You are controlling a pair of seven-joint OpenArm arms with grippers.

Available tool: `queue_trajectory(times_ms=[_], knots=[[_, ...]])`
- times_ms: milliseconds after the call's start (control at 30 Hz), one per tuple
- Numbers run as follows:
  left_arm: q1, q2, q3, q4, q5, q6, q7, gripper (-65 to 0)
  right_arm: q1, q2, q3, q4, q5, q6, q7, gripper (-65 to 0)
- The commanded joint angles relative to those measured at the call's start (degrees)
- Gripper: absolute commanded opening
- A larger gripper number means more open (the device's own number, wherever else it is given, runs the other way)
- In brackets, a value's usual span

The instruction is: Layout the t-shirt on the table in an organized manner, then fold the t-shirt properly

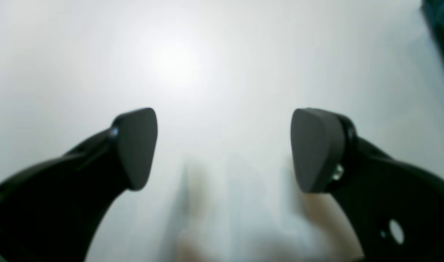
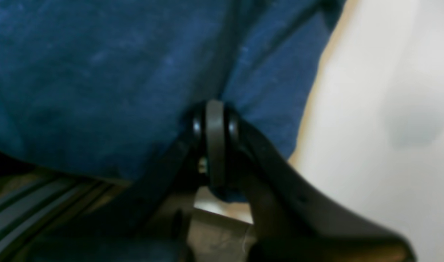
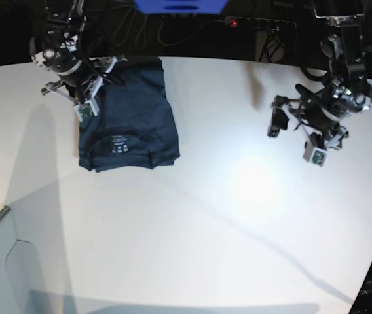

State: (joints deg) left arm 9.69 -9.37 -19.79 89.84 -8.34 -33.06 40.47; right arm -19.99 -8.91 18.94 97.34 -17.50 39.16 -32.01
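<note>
Right claw point(image 2: 215, 145) is pinching the t-shirt point(image 3: 130, 124) edge. Left claw point(image 1: 224, 149) is hanging spread wide over bare tabletop point(image 3: 238, 216), gripping nothing.

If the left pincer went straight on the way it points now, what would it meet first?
Most likely the bare white table: the left pincer stands open over it with nothing between, and the t-shirt lies only at the edge. Depth is unclear.

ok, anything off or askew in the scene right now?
Nothing damaged or spilled. The t-shirt sits bunched near the table's far edge rather than centred, part folded, collar end wrinkled. The right gripper is shut on its fabric; the left gripper is open over bare table.
</note>
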Motion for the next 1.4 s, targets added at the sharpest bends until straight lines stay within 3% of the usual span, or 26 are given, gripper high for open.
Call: queue_trajectory(times_ms=[0,267,533,733,800,967,1067,1233,1367], knots=[[-0.2,-0.3,-0.6,0.9,-0.9,-0.2,-1.0,-9.6,0.0,-0.1,-0.1,0.2,0.4,0.8,-0.1,-65.0],[2.8,-0.3,-2.2,1.0,-0.9,-0.2,-0.7,-9.4,0.0,-0.1,0.0,0.6,0.4,0.8,-0.1,-65.0],[7.3,0.2,-2.1,2.1,-1.0,-0.2,-0.9,-9.7,0.3,-0.1,3.2,11.7,0.4,0.8,-0.7,-65.0],[11.4,0.3,-2.1,2.1,-1.0,-0.2,-1.0,-10.3,1.7,-0.1,8.1,8.9,0.4,0.8,-0.3,-65.0],[13.1,0.3,-2.0,2.1,-1.0,-0.2,-1.0,-14.7,3.0,-0.1,10.1,5.5,0.4,0.8,-0.6,-65.0],[15.8,0.4,-2.1,1.3,-1.1,-0.2,-1.1,-38.2,3.9,-0.1,12.4,-0.4,0.4,0.8,-0.2,-65.0],[17.3,1.4,-2.1,1.3,-1.1,-0.2,-1.1,-48.7,3.2,-0.1,11.7,-0.8,0.4,0.8,-0.2,-65.0],[18.3,1.5,-2.1,1.3,-1.0,-0.2,-1.1,-57.1,-0.4,-0.1,6.8,-0.4,0.4,0.8,-0.1,-65.0],[18.3,1.5,-2.1,1.3,-1.0,-0.2,-1.0,-60.9,-0.6,-0.1,7.4,-0.3,0.4,0.8,-0.1,-65.0]])
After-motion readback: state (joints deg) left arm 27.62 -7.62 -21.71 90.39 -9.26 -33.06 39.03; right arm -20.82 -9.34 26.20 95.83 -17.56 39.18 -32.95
